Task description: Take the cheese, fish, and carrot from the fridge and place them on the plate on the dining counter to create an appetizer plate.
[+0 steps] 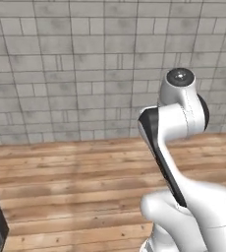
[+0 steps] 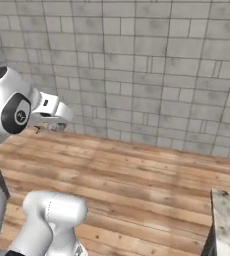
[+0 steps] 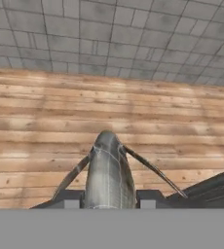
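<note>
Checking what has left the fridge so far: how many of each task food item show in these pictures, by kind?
Fish, clamped in the gripper: 1
Cheese: 0
Carrot: 0
Total: 1

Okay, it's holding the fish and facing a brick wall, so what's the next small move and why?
Probably drive the base on toward the dining counter, keeping the jaws shut. The fish sits clamped in the gripper over bare wooden floor with the brick wall ahead, and a corner of marble top shows at the lower right of the right base view.
</note>
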Tool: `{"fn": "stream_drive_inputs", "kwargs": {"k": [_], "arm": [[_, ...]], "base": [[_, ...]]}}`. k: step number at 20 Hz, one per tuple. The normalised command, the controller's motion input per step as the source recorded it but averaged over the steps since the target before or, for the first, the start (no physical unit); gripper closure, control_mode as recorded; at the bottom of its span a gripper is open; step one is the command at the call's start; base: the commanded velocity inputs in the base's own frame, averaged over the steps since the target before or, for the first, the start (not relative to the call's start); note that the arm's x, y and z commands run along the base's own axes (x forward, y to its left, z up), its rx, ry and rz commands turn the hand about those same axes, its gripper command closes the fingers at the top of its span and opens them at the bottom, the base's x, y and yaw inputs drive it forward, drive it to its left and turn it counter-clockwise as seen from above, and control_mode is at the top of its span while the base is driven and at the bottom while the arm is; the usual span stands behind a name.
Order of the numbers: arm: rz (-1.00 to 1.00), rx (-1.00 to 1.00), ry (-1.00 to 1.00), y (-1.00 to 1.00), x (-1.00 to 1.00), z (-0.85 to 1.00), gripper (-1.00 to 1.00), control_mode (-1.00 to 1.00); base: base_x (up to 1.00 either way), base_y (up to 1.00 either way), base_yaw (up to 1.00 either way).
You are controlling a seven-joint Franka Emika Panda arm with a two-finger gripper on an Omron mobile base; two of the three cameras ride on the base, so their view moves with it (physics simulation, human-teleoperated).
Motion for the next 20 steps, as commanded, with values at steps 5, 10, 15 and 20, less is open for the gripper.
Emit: {"fn": "stream_drive_inputs", "kwargs": {"k": [5, 10, 15, 20], "arm": [[0.00, 0.00, 0.00, 0.00, 0.00, 0.00, 1.00, 1.00], [0.00, 0.00, 0.00, 0.00, 0.00, 0.00, 1.00, 1.00], [0.00, 0.00, 0.00, 0.00, 0.00, 0.00, 1.00, 1.00], [0.00, 0.00, 0.00, 0.00, 0.00, 0.00, 1.00, 1.00]], "base": [[1.00, 0.01, -0.38], [1.00, 0.12, -0.48], [0.97, 0.27, -0.58], [0.83, 0.28, -0.64]]}}
